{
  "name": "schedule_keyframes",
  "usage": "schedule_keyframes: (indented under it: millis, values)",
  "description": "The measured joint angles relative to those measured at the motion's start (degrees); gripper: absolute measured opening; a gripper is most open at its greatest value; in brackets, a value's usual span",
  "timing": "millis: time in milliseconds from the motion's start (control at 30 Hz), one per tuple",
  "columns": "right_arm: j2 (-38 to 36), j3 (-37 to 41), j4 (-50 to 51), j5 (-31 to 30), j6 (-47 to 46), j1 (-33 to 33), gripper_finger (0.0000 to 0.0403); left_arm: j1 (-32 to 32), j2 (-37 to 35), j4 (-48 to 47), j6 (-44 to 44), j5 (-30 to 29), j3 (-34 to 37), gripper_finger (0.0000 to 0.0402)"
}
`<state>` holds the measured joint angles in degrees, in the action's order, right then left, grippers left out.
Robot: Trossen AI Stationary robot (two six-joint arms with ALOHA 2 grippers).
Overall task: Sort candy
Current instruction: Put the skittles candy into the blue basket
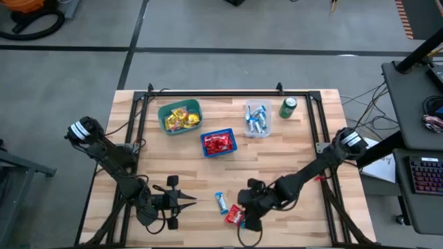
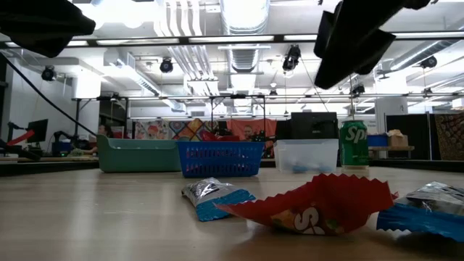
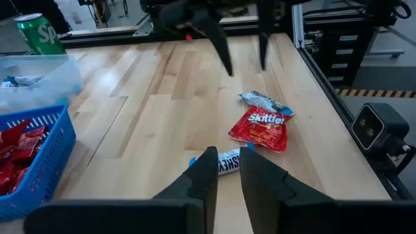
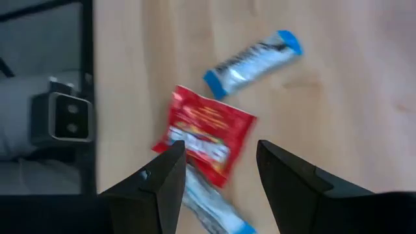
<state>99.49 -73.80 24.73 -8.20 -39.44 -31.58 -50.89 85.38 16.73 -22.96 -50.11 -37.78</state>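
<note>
Near the front edge of the table (image 1: 208, 173), between the two arms, three loose candies lie close together: a red packet (image 1: 234, 215), a blue-and-white bar (image 1: 221, 202) just beside it toward the left arm, and a second blue-and-white bar (image 4: 211, 209) partly tucked under the red packet. Further back stand a green basket (image 1: 180, 116) of yellow candy, a blue basket (image 1: 219, 143) of red candy and a clear tub (image 1: 257, 119) of blue-and-white bars. Judging by the crinkled foil, these candies are light and thin, with slick wrappers that could slide on the wood or buckle under a pinch; the red packet looks soft and flat, so taking it across its narrow width near the middle seems safer than catching a crimped end. The bars look stiffer and should be gripped across their short side. The right gripper (image 4: 218, 170) hangs directly above the red packet with its fingers partly open and nothing between them. The left gripper (image 3: 225, 170) points toward the nearer bar, its fingers only slightly parted and holding nothing.
</note>
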Motion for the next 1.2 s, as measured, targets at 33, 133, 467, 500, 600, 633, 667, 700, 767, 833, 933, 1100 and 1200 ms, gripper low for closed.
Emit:
schedule_keyframes:
  millis: [33,133,467,500,600,633,667,700,767,833,933,1100,1200]
  values:
    - [0.79,0.00,-1.80,-0.02,-0.13,-0.27,0.0180,0.00,0.00,0.02,-0.01,0.02,0.00,0.0053]
    - [3.00,-0.03,-4.78,0.05,-0.26,-0.92,0.0180,0.00,0.00,0.02,0.00,0.02,0.00,0.0068]
    - [13.79,-7.82,-0.71,0.72,3.20,-1.71,0.0180,0.00,0.00,-0.07,-0.02,0.04,0.00,0.0100]
    - [15.17,-9.01,1.76,0.71,3.79,-1.72,0.0180,0.00,0.00,-0.04,-0.02,0.07,0.00,0.0100]
    - [18.43,-12.41,8.09,0.30,5.57,-1.47,0.0180,0.00,0.00,-0.07,-0.04,0.07,0.00,0.0101]
    - [19.35,-13.20,9.32,0.12,5.99,-1.40,0.0180,0.00,0.00,-0.02,-0.04,0.07,0.00,0.0101]
    - [20.08,-13.74,10.08,-0.66,6.22,-1.31,0.0180,0.00,0.00,-0.04,-0.04,0.07,0.00,0.0101]
    - [20.64,-14.03,10.27,-1.26,6.35,-1.27,0.0180,0.00,0.00,-0.05,-0.04,0.07,0.00,0.0101]
    - [21.42,-14.25,10.42,-1.44,6.43,-1.04,0.0179,0.00,0.00,-0.04,-0.20,0.07,0.00,0.0101]
    - [21.74,-14.25,10.36,-1.47,6.45,-0.67,0.0173,0.00,0.00,-0.03,-0.26,0.07,0.00,0.0101]
    - [21.50,-14.15,10.52,-1.84,6.46,-0.41,0.0145,0.00,0.00,-0.02,-0.50,0.07,0.00,0.0101]
    - [20.23,-13.94,10.98,-2.52,7.82,-0.09,0.0067,0.00,0.00,-0.02,-1.20,-0.11,0.00,0.0101]
    - [19.20,-13.81,11.26,-2.37,9.10,0.07,0.0023,0.00,0.00,-0.02,-1.59,-0.20,0.00,0.0101]
